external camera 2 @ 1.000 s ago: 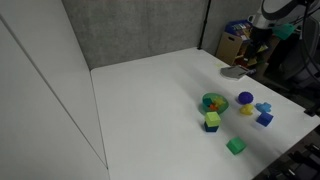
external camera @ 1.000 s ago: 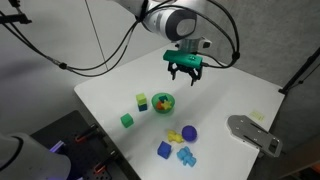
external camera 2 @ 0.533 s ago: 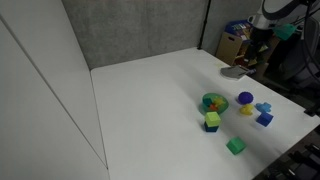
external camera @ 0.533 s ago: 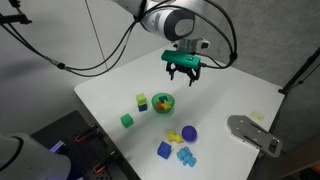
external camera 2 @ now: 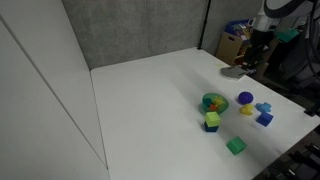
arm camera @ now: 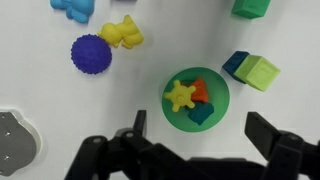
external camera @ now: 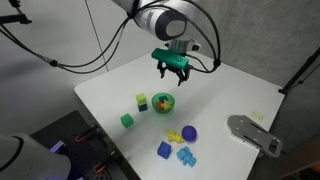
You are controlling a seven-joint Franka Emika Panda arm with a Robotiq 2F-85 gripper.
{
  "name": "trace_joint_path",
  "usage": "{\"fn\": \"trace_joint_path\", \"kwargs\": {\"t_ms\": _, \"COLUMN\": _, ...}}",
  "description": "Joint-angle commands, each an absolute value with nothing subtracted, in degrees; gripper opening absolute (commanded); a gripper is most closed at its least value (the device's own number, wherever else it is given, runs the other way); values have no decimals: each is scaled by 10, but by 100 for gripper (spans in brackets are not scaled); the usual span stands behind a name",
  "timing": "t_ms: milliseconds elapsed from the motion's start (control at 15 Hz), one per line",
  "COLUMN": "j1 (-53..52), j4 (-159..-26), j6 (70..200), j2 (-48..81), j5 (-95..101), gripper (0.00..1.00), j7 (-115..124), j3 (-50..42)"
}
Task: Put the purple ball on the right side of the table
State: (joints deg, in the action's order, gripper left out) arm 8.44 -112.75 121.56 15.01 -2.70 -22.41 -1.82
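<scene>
The purple ball lies on the white table beside a yellow toy; it also shows in an exterior view and in the wrist view. My gripper hangs open and empty above the table, up and back from the green bowl. In the wrist view the open fingers frame the table just below the green bowl, which holds small toys. The ball is well apart from the gripper.
A grey metal plate lies at the table's edge. A blue cube, light blue toy, green cube and a yellow-green block pair lie near the bowl. Cables hang behind the arm.
My gripper has moved left, closer to above the green bowl. The toys have not moved.
</scene>
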Motion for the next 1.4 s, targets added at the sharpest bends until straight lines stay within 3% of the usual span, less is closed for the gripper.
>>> {"fn": "trace_joint_path", "kwargs": {"t_ms": 0, "j1": 70, "j4": -1189, "j6": 1217, "j2": 77, "j5": -31, "gripper": 100, "j7": -180, "j3": -18}}
{"fn": "trace_joint_path", "kwargs": {"t_ms": 467, "j1": 44, "j4": -1258, "j6": 1210, "j2": -36, "j5": 12, "gripper": 100, "j7": -63, "j3": -22}}
{"fn": "trace_joint_path", "kwargs": {"t_ms": 1333, "j1": 24, "j4": -1285, "j6": 1043, "j2": -195, "j5": -32, "gripper": 100, "j7": -42, "j3": -24}}
